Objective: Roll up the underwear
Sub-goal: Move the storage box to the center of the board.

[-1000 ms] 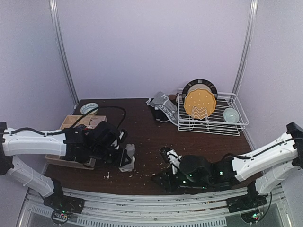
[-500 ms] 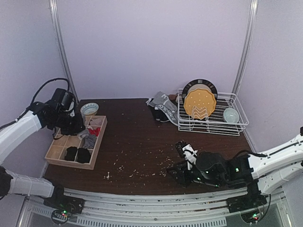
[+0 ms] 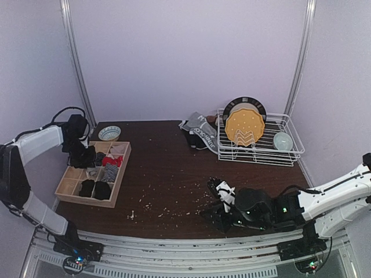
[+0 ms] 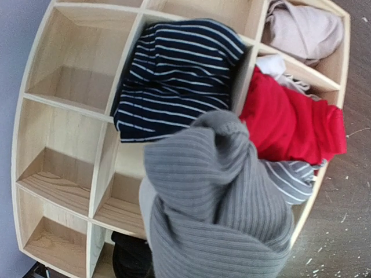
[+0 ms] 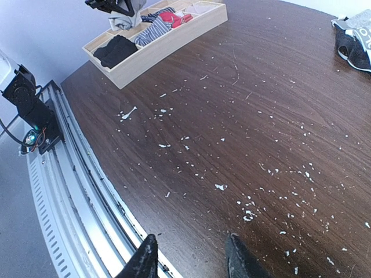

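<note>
Open room is found mid-table [image 3: 168, 165], hemmed in by the wooden organizer [image 3: 122, 174] at left, clothes pile at the back, dish rack [image 3: 261, 149] back-right and right arm at front right.

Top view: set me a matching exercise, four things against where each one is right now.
1 grey ribbed roll; 2 yellow plate; 3 unrolled underwear pile; 4 red cloth.
A in the dish rack; B in a compartment of the wooden box; C held by the left gripper over the box; D on the table beside the rack.
Pairs: 1-C, 2-A, 3-D, 4-B.
</note>
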You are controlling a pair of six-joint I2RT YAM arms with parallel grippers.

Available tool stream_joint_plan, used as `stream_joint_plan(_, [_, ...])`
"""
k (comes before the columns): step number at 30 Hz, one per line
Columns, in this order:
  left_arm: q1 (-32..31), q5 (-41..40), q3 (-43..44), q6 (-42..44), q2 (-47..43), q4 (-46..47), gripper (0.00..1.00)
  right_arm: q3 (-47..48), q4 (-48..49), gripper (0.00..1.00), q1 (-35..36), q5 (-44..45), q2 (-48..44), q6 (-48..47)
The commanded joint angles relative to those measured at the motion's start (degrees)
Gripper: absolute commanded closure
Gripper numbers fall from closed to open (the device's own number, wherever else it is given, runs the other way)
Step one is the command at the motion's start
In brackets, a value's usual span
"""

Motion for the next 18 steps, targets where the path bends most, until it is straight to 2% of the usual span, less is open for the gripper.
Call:
stream_joint_plan(1, [2.6,1.0,2.3,5.6,3.9,1.6,1.00,-0.7,0.1,0.62,-0.5,-0.2,-2.1,-1.7])
stream_joint_plan(8, [5.7,0.7,1.6,10.9,7.9,1.4,1.00,-2.2,-0.1,0.62,-1.1,0.1,-4.5,-2.3])
stream_joint_plan(18, [6.3,0.9,2.3,14.5,15.3,2.8,1.00,-3.3,-0.4,0.62,-2.0,-0.2,-5.6,-2.7])
